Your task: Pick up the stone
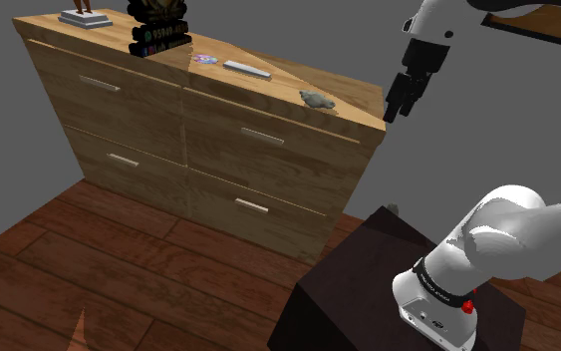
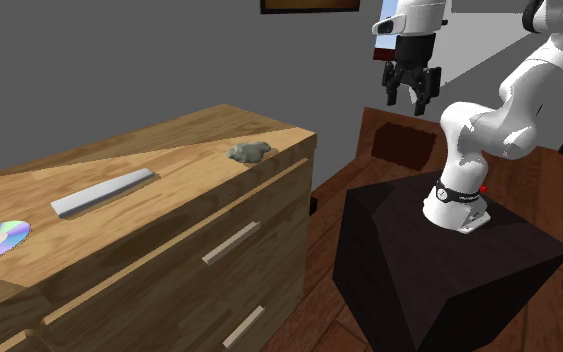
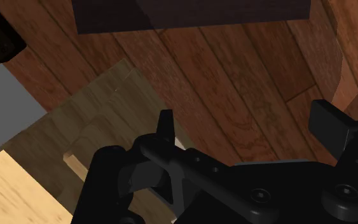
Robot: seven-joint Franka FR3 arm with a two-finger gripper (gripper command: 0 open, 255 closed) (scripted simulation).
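The stone (image 1: 315, 98) is a small grey lump lying on top of the wooden dresser (image 1: 268, 150), near its corner closest to the arm. In the second exterior view the stone (image 2: 250, 152) sits close to the dresser's end edge. My gripper (image 1: 399, 103) hangs in the air beyond that corner, off the shoulder view's right of the stone and a little above the top. It points downward with its fingers apart and nothing between them (image 2: 410, 92). Under the open gripper (image 3: 244, 127), the wrist view looks down on the wood floor and the dresser's corner (image 3: 75, 140).
On the dresser top also lie a flat grey bar (image 1: 247, 69), a disc (image 1: 204, 58), a stack of dark books (image 1: 158, 38) and a small figure on a base (image 1: 84, 16). My dark stand (image 2: 439, 265) is on the wood floor beside the dresser.
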